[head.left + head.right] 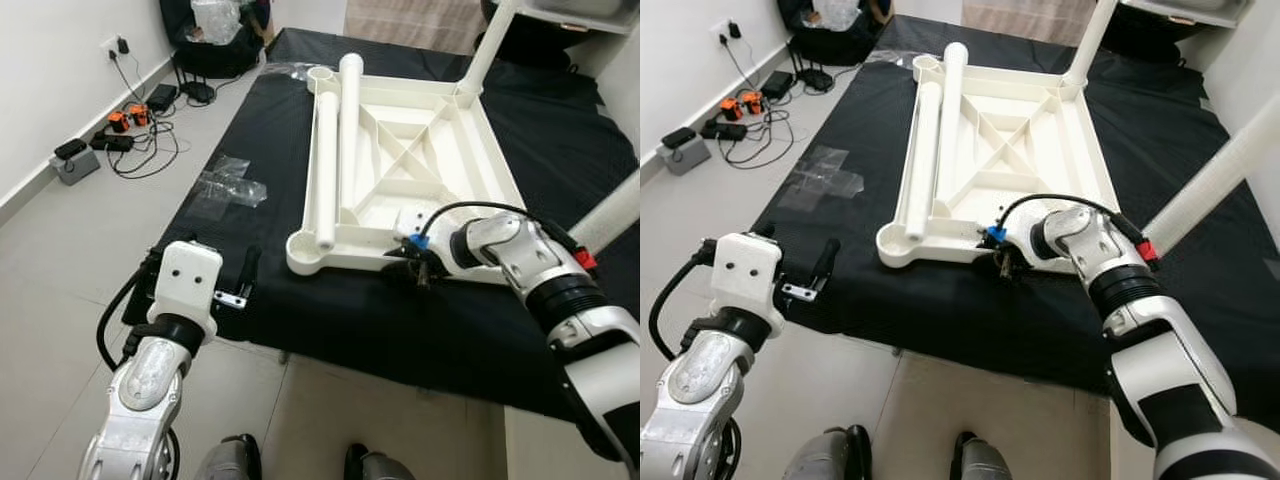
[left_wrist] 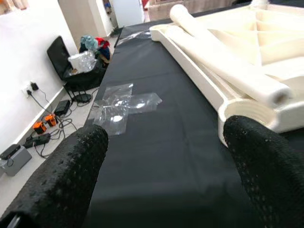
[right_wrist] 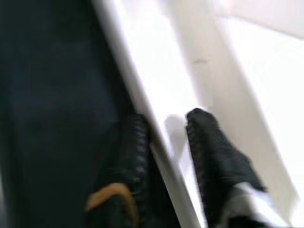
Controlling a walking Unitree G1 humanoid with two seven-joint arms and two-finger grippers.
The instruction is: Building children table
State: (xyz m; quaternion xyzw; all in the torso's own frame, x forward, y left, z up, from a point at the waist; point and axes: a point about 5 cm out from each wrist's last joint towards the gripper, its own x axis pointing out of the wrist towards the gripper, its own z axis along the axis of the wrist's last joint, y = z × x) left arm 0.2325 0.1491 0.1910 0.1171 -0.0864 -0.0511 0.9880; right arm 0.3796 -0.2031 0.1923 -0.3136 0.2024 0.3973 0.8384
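Nearest the robot, the left hand (image 1: 232, 283) hovers at the near edge of the black cloth-covered surface (image 1: 330, 330), its two black fingers spread wide and holding nothing; in the left wrist view the fingers (image 2: 71, 171) frame bare cloth with the tabletop's near corner just ahead.

A little farther in, the right hand (image 1: 420, 270) is at the near rim of the white plastic children's tabletop (image 1: 430, 170), which lies upside down on the surface with its ribbed underside up. The right wrist view shows one finger (image 3: 213, 152) inside the rim and the other outside it, so the hand looks open astride that thin white wall, though the picture is blurred.

Beyond the left hand, two loose white tube legs (image 1: 338, 140) lie side by side along the tabletop's long edge, not yet fitted. The socket (image 1: 305, 255) ahead of the left hand is empty.

At the far corner one white leg (image 1: 487, 45) stands up out of its socket, seemingly fitted. Another white tube (image 1: 610, 215) slants up beside the right arm; whether it is fitted I cannot tell.

Clear plastic wrapping (image 1: 228, 182) lies on the cloth beyond the left hand.

By my judgement the assembly is partway: at least two legs remain.
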